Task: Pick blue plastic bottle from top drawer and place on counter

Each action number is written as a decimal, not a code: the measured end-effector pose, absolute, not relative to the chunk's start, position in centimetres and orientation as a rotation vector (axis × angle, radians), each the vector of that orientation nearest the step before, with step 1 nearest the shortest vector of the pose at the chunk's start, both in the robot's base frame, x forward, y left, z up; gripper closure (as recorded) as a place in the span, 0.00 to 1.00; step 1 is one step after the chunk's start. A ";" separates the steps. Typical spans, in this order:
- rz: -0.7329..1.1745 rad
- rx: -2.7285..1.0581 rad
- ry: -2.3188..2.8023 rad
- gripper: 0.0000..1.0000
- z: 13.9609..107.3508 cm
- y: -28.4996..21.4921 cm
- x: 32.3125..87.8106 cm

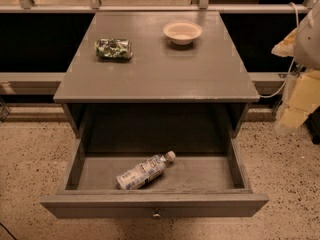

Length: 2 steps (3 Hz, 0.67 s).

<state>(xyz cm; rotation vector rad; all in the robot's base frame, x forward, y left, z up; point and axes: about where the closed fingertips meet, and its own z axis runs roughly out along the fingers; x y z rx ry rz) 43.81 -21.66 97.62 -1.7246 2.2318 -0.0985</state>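
The blue plastic bottle (145,172) lies on its side in the open top drawer (150,205), left of centre, its white cap pointing back and to the right. The drawer is pulled fully out, with a small round knob (156,214) on its front panel. Above it the grey counter (165,69) spans the cabinet. My gripper (294,109) hangs at the far right edge of the view, beside the cabinet's right side and well away from the bottle, holding nothing that I can see.
A green-and-white shiny can (114,48) lies on the counter's back left. A white bowl (182,32) stands at its back right. Speckled floor surrounds the cabinet, and a railing runs behind it.
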 end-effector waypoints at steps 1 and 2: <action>-0.099 -1.725 2.232 0.00 97.6 -21.7 43.8; -0.076 -1.786 2.174 0.00 97.0 -19.0 44.8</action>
